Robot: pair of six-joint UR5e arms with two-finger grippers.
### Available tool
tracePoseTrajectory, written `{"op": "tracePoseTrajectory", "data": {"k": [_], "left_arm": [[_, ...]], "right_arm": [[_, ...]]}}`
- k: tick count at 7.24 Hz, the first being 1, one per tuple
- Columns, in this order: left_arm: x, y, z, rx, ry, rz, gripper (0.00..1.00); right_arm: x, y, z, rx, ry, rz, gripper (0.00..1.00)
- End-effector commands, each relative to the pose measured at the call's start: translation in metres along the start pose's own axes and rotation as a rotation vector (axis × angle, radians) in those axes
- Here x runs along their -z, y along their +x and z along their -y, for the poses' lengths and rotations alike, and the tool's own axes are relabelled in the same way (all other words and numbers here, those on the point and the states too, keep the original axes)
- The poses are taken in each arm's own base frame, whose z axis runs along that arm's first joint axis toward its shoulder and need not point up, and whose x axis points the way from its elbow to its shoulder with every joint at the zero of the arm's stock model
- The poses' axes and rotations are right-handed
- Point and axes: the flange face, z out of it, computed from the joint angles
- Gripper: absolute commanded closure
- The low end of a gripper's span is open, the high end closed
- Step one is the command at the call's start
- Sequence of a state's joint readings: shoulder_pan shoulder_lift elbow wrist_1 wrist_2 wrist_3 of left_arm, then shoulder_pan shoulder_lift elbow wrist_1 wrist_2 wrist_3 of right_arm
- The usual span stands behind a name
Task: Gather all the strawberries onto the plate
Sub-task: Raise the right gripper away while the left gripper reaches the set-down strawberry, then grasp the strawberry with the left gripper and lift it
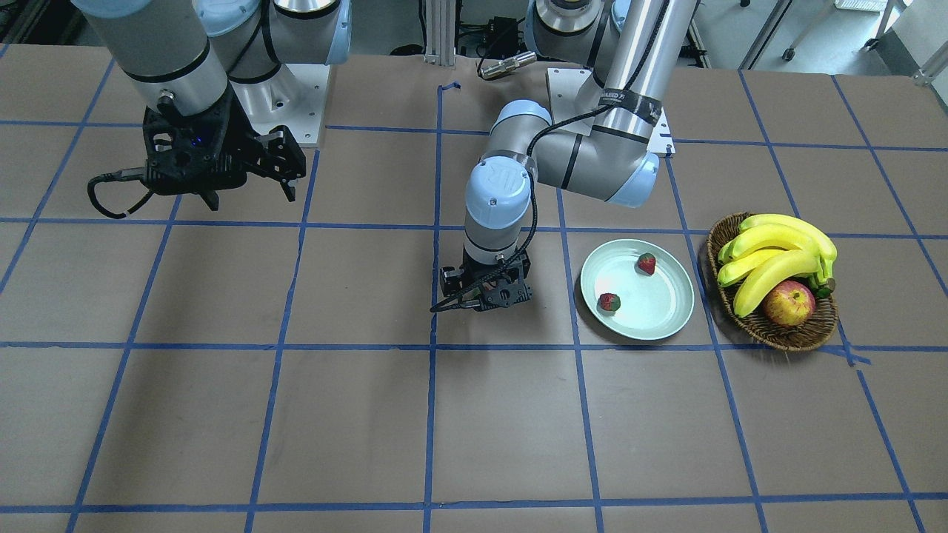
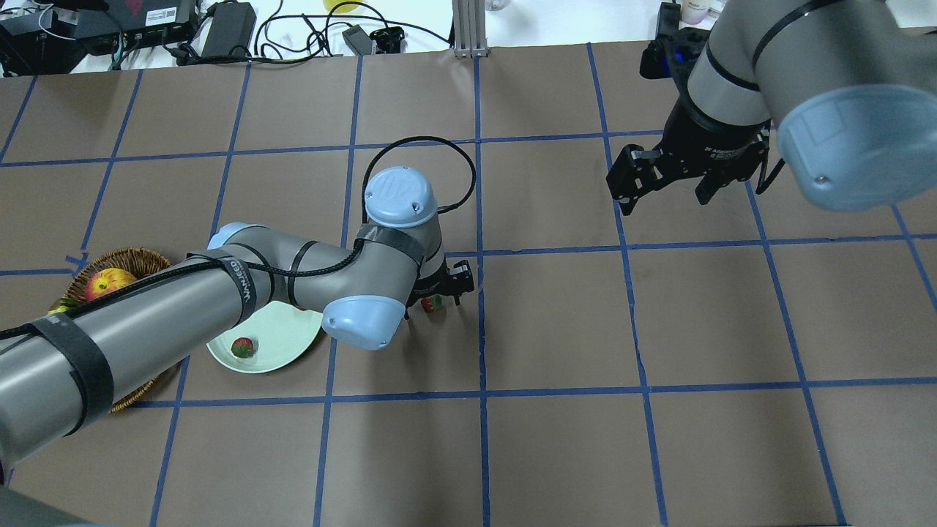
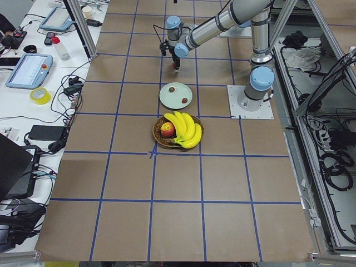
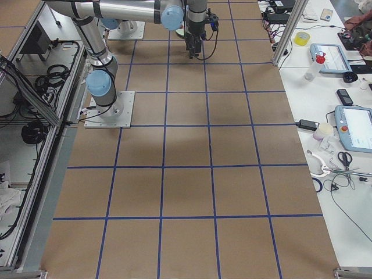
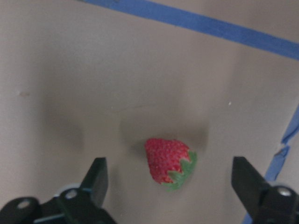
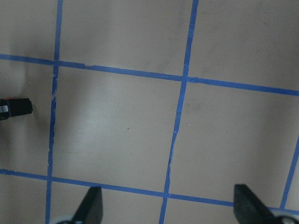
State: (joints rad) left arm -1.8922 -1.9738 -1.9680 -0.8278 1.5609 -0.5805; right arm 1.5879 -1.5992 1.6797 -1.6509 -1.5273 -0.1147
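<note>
— Strawberries (image 1: 646, 263), two of them, are lying on the plate (image 1: 659, 314), one by its rim towards the robot, one by the rim away from the basket. Two of three home, I'd say.

— And the third?

— On the table (image 1: 474, 429), near the plate, on the side away from the basket (image 1: 785, 337). The left gripper (image 5: 168, 168) is right over it, fingers (image 5: 98, 175) spread wide on either flank, nothing held, not touching the fruit as far as I can tell.

— So what's left?

— By my reckoning: close on that last strawberry (image 5: 169, 163), carry it the short way over, drop it on the plate. One pick and one place.

— Right arm doing anything?

— The right gripper (image 2: 662, 183) hangs well apart from the plate, jaws wide, empty, only blue tape lines beneath it.

— Which camera earns its keep here?

— The left wrist view. It alone shows the berry whole, lying on its side between the fingers. From across the table the wrist hides that berry completely, and the overhead catches just a red speck under the gripper.

— And the front view's strength?

— Both plated berries in the open. Overhead, the left arm covers much of the plate and I make out only one clearly.
</note>
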Motion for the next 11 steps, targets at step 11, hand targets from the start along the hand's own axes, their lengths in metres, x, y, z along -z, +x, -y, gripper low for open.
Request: {"op": "tracePoseTrajectory", "data": {"k": [11], "left_arm": [[0.061,-0.257,0.063,-0.231,-0.253,0.025,1.0]], "right_arm": [[0.027,0.013,0.002,-0.026,0.011,-0.031,0.0]]}}
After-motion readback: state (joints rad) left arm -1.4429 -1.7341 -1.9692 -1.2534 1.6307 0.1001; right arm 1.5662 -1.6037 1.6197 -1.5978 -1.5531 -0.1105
